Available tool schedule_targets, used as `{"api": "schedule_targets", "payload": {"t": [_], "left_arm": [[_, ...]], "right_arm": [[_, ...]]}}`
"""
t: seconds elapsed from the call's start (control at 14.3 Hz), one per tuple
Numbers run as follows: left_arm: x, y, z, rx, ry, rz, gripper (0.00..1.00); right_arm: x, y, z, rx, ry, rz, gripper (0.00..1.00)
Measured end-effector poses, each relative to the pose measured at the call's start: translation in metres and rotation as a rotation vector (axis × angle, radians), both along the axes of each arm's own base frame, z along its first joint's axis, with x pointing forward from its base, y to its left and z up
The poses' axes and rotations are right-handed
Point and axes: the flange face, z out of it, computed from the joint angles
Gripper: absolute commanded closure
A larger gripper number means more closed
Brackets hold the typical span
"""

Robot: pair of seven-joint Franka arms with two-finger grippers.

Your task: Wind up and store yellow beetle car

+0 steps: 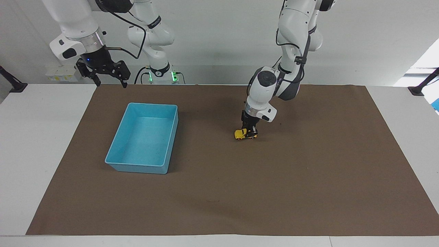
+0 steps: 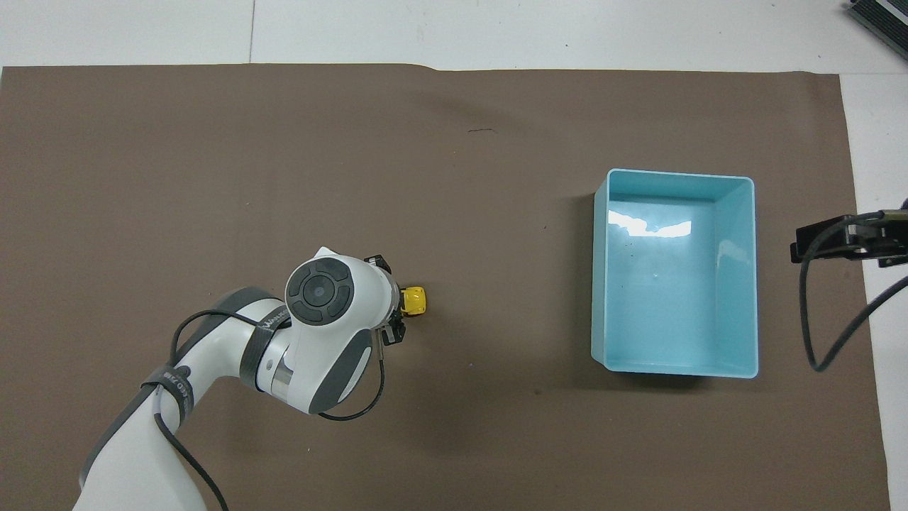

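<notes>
- Your left tool (image 1: 250, 132) points straight down, clenched on the yellow car (image 1: 244, 134) sitting on the brown mat (image 1: 308, 171).
- Your right tool (image 1: 103, 73) waits raised, fingers spread.
- The blue bin (image 1: 113, 151) holds nothing.

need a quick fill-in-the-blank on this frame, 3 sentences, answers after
1. The left tool is shut on the yellow ____ car.
2. The light blue bin holds ____.
3. The car rests on the ____ mat, not in the bin, while the right tool waits open near the table's edge.

Answers: beetle; nothing; brown
</notes>
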Motion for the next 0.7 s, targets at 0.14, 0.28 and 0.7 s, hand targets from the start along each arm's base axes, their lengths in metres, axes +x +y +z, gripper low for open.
{"api": "schedule_targets", "payload": {"t": [0.14, 0.28, 0.7], "left_arm": [[0.002, 0.007, 0.0, 0.006, 0.006, 0.003, 0.89], [0.004, 0.015, 0.0, 0.01, 0.011, 0.005, 0.88], [0.012, 0.038, 0.0, 0.019, 0.027, 0.041, 0.87]], "right_arm": [[0.0, 0.0, 0.0, 0.0, 0.0, 0.0, 0.0], [0.0, 0.0, 0.0, 0.0, 0.0, 0.0, 0.0], [0.0, 0.0, 0.0, 0.0, 0.0, 0.0, 0.0]]}}
